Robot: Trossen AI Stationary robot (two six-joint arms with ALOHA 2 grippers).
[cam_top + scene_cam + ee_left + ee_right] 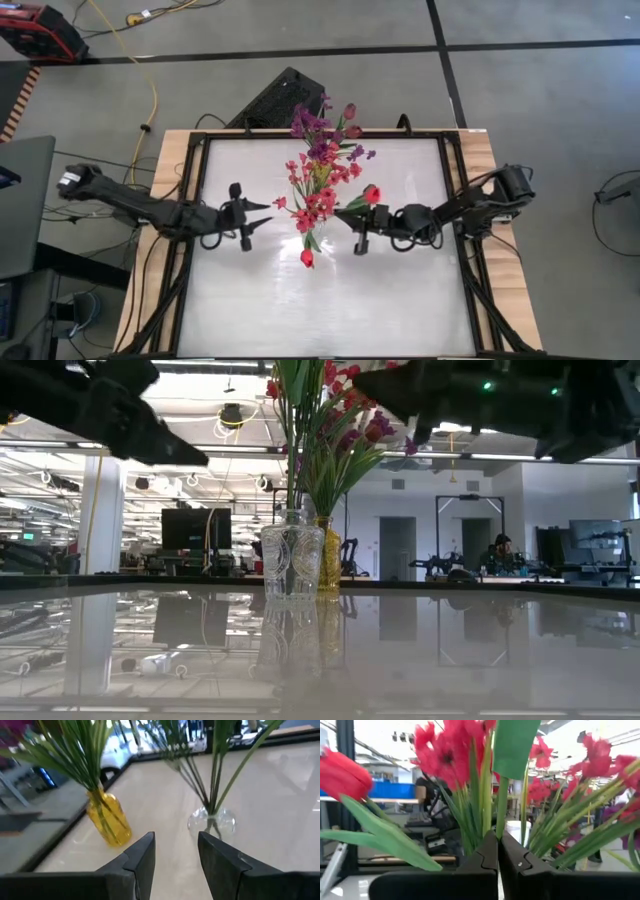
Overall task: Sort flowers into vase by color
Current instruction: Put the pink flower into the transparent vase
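Right gripper (498,851) pinches a tulip stem (502,805); overhead shows the tulip at its jaws.

Glossy white table (330,300), clear glass vase (292,560), yellow glass vase (107,820).

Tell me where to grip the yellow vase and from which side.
Grip the yellow vase at its narrow neck, just below where the stems fan out. Come in level from the side with the open left hand; the spreading stems probably block a descent from above, and the body is wider.
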